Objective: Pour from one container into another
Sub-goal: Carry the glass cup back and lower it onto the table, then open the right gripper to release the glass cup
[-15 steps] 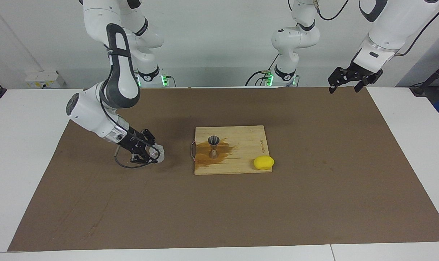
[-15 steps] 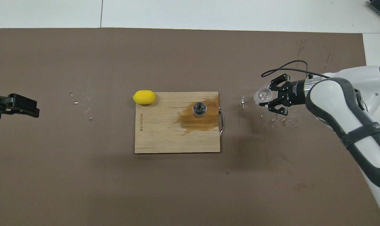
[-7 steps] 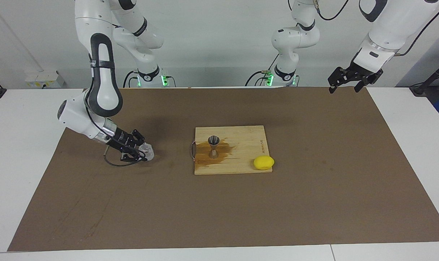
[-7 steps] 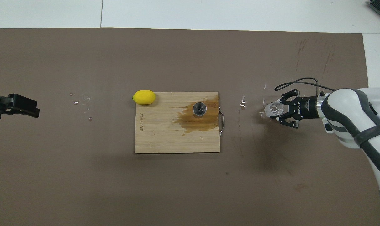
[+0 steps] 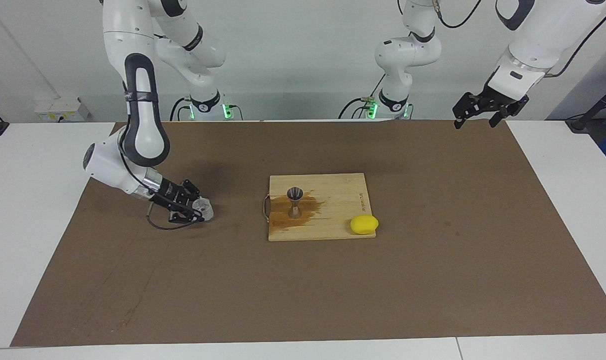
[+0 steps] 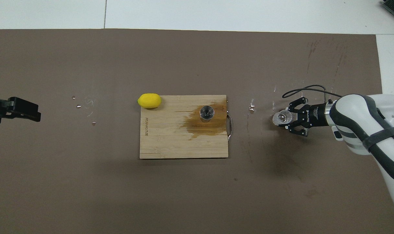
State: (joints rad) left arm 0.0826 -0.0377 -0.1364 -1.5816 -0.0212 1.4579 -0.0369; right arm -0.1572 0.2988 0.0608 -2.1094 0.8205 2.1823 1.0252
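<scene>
The clear glass cup [image 5: 204, 208] [image 6: 280, 117] stands upright, low at the brown mat, beside the board toward the right arm's end of the table. My right gripper [image 5: 199, 210] [image 6: 285, 118] is shut on it from the side. Whether the cup's base touches the mat I cannot tell. The steel jigger [image 5: 295, 202] [image 6: 206, 112] stands upright on the wooden cutting board [image 5: 343, 200] [image 6: 171, 139], in a brown wet stain, well apart from the cup. My left gripper [image 5: 475, 116] [image 6: 28, 110] waits open and empty, raised over the mat's edge at the left arm's end.
A yellow lemon [image 5: 364, 224] [image 6: 149, 100] lies at the board's corner farthest from the robots, toward the left arm's end. The board's metal handle [image 6: 229, 125] faces the cup. Water droplets [image 6: 251, 106] dot the mat between board and cup.
My right gripper carried the cup away from the board toward the right arm's end and down to the mat. The cup went from tilted to upright. The left arm stayed still.
</scene>
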